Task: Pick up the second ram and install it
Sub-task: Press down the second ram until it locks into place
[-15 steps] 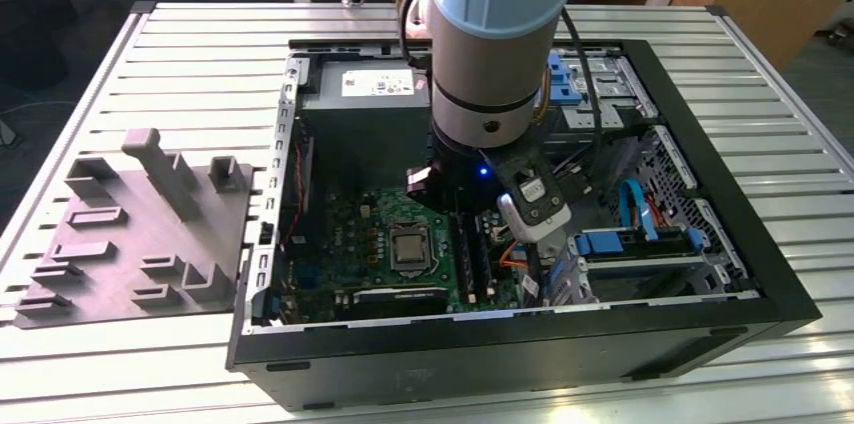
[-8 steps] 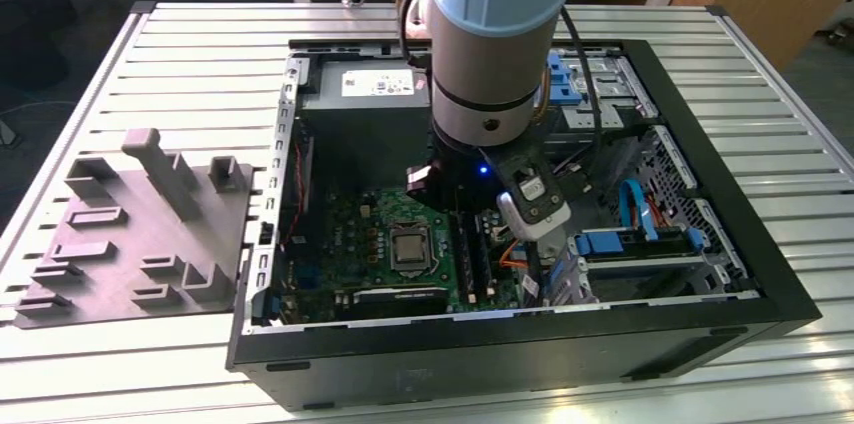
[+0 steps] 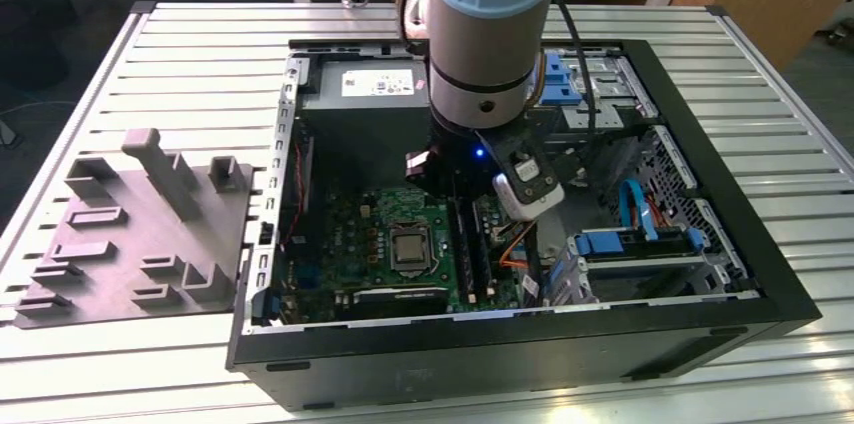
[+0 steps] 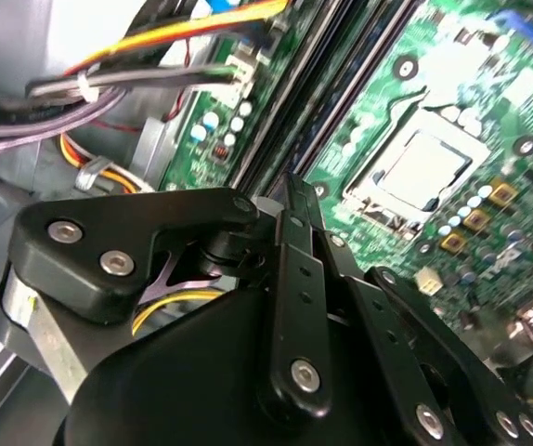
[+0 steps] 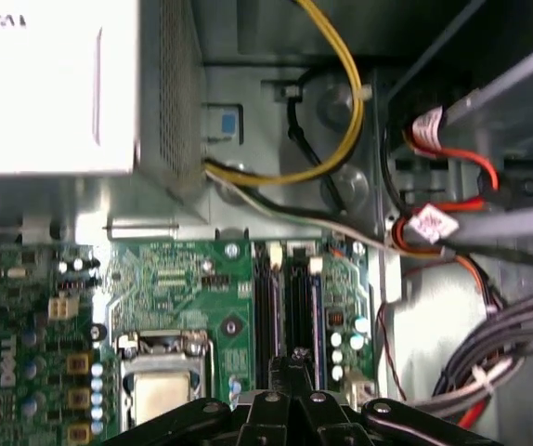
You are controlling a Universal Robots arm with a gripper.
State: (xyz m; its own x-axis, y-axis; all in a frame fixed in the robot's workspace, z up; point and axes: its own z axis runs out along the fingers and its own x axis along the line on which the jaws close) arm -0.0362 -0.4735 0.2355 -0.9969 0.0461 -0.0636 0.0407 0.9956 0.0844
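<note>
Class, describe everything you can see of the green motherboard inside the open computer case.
The green motherboard lies flat on the floor of the open black computer case. It looks like a printed circuit board, carrying a square metal-framed processor socket, long black memory slots beside it, small round capacitors and connectors. The pincer hangs directly above the slots. Coloured cables run past its edge.

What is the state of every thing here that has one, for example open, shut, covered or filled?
Computer case: open, lying on its side, side panel off.
Gripper: shut, down inside the case over the memory slots.
Memory slots: whether they are filled, cannot tell.
Processor socket: uncovered, no cooler on it.
</note>
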